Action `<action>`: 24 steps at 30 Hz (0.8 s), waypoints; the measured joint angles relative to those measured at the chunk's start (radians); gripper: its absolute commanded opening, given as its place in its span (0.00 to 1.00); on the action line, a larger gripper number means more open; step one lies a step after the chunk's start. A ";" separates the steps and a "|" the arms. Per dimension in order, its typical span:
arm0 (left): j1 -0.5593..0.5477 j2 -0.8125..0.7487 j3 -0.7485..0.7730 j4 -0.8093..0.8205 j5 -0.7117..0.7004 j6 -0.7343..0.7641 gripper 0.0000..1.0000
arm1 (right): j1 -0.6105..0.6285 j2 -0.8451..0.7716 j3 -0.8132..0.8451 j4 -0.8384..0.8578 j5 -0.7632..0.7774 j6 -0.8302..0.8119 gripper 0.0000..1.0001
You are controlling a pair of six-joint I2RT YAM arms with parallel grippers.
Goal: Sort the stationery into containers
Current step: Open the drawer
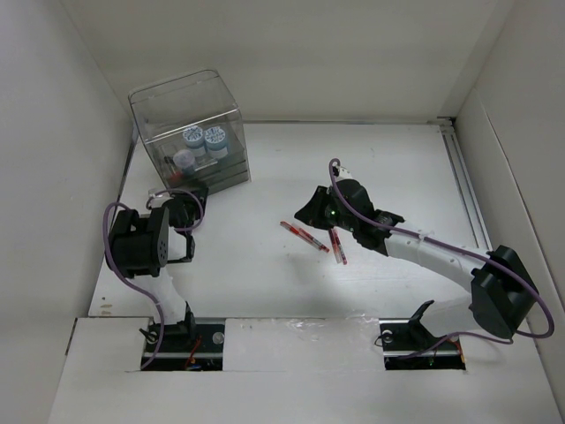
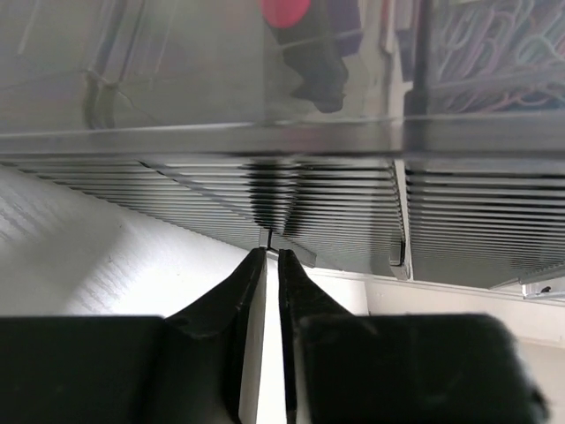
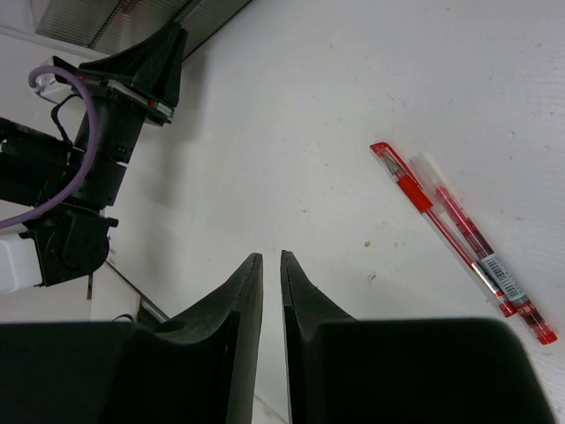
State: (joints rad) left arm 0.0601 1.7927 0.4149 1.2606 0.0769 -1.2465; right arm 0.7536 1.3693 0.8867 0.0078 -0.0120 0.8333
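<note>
Two red pens (image 3: 441, 223) lay side by side on the desk (image 3: 353, 106) near your right hand (image 3: 270, 256), its fingers nearly together and empty. Your left hand (image 2: 270, 253), likewise nearly closed, met the drawer front (image 2: 353, 230) of the clear organizer (image 1: 185, 102).

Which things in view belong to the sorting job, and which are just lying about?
Job in hand:
- clear plastic box organizer with lid and drawers
- thin red pens, loose on the table
- round blue-white tubs, inside the organizer

Not part of it:
- purple cables on the arms
- white table
</note>
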 measured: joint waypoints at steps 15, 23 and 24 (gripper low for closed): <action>0.001 -0.008 -0.039 0.030 0.003 0.034 0.00 | 0.000 0.000 0.000 0.000 0.000 0.000 0.19; 0.001 -0.050 -0.138 0.037 0.013 0.050 0.00 | 0.000 0.000 0.000 0.000 -0.008 0.000 0.19; 0.001 -0.050 -0.141 0.036 0.015 0.051 0.00 | 0.000 0.000 0.000 0.000 -0.008 0.000 0.19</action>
State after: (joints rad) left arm 0.0608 1.7424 0.2741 1.2968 0.0917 -1.1950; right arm 0.7536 1.3693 0.8871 0.0078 -0.0200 0.8333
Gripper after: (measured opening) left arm 0.003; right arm 0.187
